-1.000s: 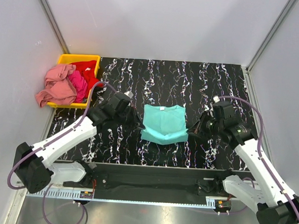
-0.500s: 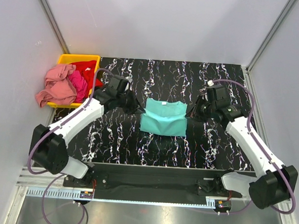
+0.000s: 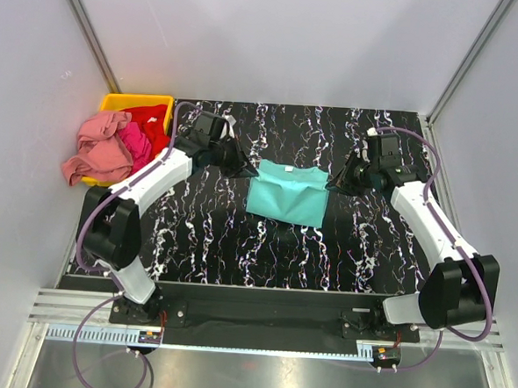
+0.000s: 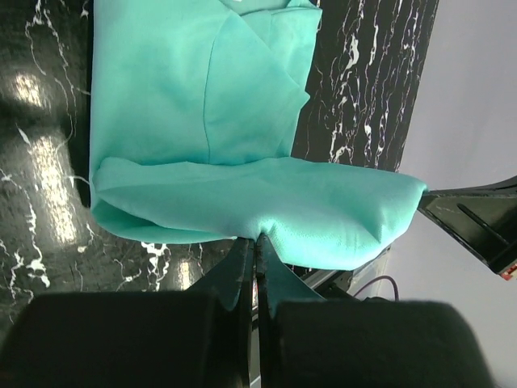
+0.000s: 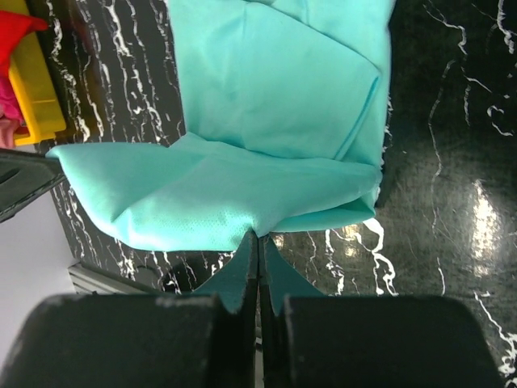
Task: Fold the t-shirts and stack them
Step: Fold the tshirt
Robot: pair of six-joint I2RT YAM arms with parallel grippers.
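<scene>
At mid-table | left gripper (image 4: 257, 242), right gripper (image 5: 259, 238) clamped on turquoise t-shirt (image 3: 285, 191) | yellow bin (image 3: 138, 100) partly hidden under shirts (image 3: 102, 149)

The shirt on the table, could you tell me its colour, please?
The shirt is turquoise-teal; the right wrist view shows it best.

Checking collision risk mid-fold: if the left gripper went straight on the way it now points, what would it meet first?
The turquoise t-shirt: the left gripper is shut on its lifted edge, and the folded body lies straight ahead of the fingers. The right gripper sits off to one side, though depth is unclear.
</scene>
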